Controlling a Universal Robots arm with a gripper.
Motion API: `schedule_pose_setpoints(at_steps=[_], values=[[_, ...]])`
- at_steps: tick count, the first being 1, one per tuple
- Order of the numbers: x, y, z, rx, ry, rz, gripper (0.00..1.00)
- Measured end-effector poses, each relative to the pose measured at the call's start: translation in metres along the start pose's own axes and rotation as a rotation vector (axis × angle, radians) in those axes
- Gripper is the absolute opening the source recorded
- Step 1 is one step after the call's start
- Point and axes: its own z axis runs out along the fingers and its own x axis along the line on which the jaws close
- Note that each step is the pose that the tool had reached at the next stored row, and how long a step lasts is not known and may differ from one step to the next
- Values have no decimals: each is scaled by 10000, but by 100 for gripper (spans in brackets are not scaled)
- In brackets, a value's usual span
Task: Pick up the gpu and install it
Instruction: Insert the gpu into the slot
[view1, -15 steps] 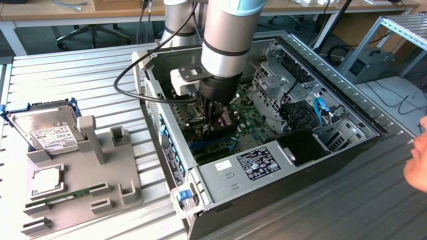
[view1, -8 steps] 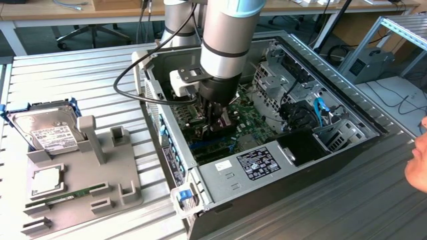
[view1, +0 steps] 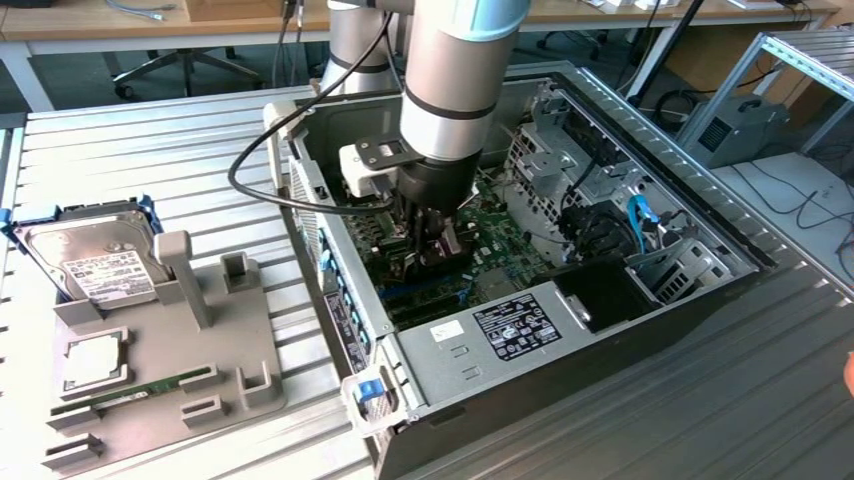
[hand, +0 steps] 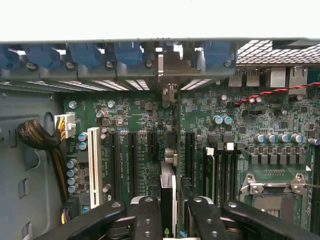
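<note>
One robot arm reaches down into an open computer case (view1: 694, 215) lying on a slatted metal table (view1: 147, 160), its gripper (view1: 441, 245) lowered over the green motherboard (view1: 501, 240). In the wrist view the black fingers (hand: 147, 215) stand nearly closed, pinched on the top edge of the gpu (hand: 169, 185), which hangs edge-on between them as a thin upright card. Its far end meets the silver bracket (hand: 161, 65) at the case's rear wall, under the row of blue slot clips (hand: 127, 52).

The card sits between the black expansion slots (hand: 134, 150), beside the white slot (hand: 93, 160), and appears lined up along one of them; whether its contact edge is already in the connector cannot be told from these views.

Done well, this step seems to call for a card held square to the board, its length parallel to the slot, and its bracket sliding cleanly into the rear opening rather than catching on the metal lip. Pressure is best applied straight down and evenly along the card, since a tilt could jam one end or stress the connector. The yellow and black cable bundle (hand: 45, 145) lies well apart from the card, toward the case's side wall.

On the grey parts tray (view1: 160, 390) near the table's edge, a hard drive (view1: 87, 260) and a memory stick (view1: 134, 392) remain in their holders.
</note>
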Motion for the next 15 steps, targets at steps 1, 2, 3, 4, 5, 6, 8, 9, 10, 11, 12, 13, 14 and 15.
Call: schedule_pose_setpoints(at_steps=[1,2,3,4,5,6,8,9,10,11,12,13,14,15], values=[[0,0,10,1,1,0,26],[-1,-1,18,8,-11,0,26],[-1,-1,18,4,-11,1,26],[-1,-1,19,6,-14,1,26],[-2,-2,18,5,-13,1,26],[-1,-2,17,2,-9,1,26],[-2,-3,18,1,-14,2,26],[-1,-4,18,3,-11,2,27],[-1,-5,18,4,-11,1,33],[-1,-6,17,4,-9,2,33],[-1,-6,16,3,-7,1,40],[-1,-7,16,3,-8,2,40],[-1,-7,7,1,-3,2,40],[-1,-7,-22,1,-4,2,40]])
